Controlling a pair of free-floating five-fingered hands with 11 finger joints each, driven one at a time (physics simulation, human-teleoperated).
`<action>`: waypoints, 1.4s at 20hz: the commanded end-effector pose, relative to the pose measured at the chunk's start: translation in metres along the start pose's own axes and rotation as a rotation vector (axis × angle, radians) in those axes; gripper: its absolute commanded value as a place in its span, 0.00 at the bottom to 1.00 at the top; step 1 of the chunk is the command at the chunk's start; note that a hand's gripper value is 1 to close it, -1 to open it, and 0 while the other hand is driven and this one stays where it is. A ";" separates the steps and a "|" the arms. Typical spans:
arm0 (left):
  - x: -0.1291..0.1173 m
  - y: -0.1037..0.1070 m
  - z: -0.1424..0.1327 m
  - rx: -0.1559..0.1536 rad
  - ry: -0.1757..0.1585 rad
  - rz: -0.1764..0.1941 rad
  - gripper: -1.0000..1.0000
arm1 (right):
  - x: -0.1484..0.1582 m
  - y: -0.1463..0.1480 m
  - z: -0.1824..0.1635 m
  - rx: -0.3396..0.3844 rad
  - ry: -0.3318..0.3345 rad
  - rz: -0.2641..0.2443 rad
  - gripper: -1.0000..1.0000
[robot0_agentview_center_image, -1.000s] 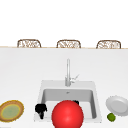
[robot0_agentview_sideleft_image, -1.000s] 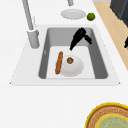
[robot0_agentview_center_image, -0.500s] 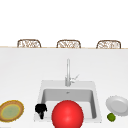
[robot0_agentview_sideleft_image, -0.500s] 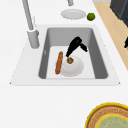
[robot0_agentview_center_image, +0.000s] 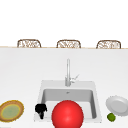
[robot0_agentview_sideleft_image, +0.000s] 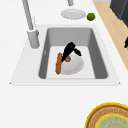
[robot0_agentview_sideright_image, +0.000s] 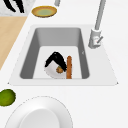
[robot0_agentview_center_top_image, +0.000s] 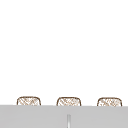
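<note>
In the sink (robot0_agentview_sideleft_image: 25, 62) lies a white plate (robot0_agentview_sideleft_image: 75, 67) with a long brown sausage (robot0_agentview_sideleft_image: 58, 63) at its edge and a small brown piece (robot0_agentview_sideleft_image: 67, 59) on it. My right hand (robot0_agentview_sideleft_image: 68, 50) reaches down into the basin. Its fingers are straight and point at the small brown piece, touching or almost touching it, and the thumb sticks out sideways. In the right side view the same hand (robot0_agentview_sideright_image: 55, 59) covers part of the plate (robot0_agentview_sideright_image: 51, 71) beside the sausage (robot0_agentview_sideright_image: 69, 67). My left hand (robot0_agentview_center_image: 40, 108) hangs idle by the sink's front left corner.
A big red ball (robot0_agentview_center_image: 67, 115) covers the sink's front in the front view. The tall faucet (robot0_agentview_center_image: 67, 72) stands behind the basin. A yellow plate (robot0_agentview_center_image: 11, 110) lies on the left counter. A white plate (robot0_agentview_center_image: 117, 105) and a lime (robot0_agentview_center_image: 111, 116) lie on the right.
My right hand has come down from above the sink's far end into the basin, onto the plate by the small brown piece. The left hand has stayed still.
</note>
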 end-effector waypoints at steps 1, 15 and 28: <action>0.000 0.000 0.000 0.000 0.000 0.000 0.50 | -0.002 0.002 -0.023 -0.005 -0.008 0.011 0.00; 0.000 0.000 0.000 0.000 0.000 0.000 0.50 | -0.019 0.025 0.013 -0.182 -0.092 -0.012 1.00; 0.000 0.000 0.000 0.000 0.000 0.000 0.50 | -0.019 0.019 0.006 -0.309 -0.072 -0.026 0.00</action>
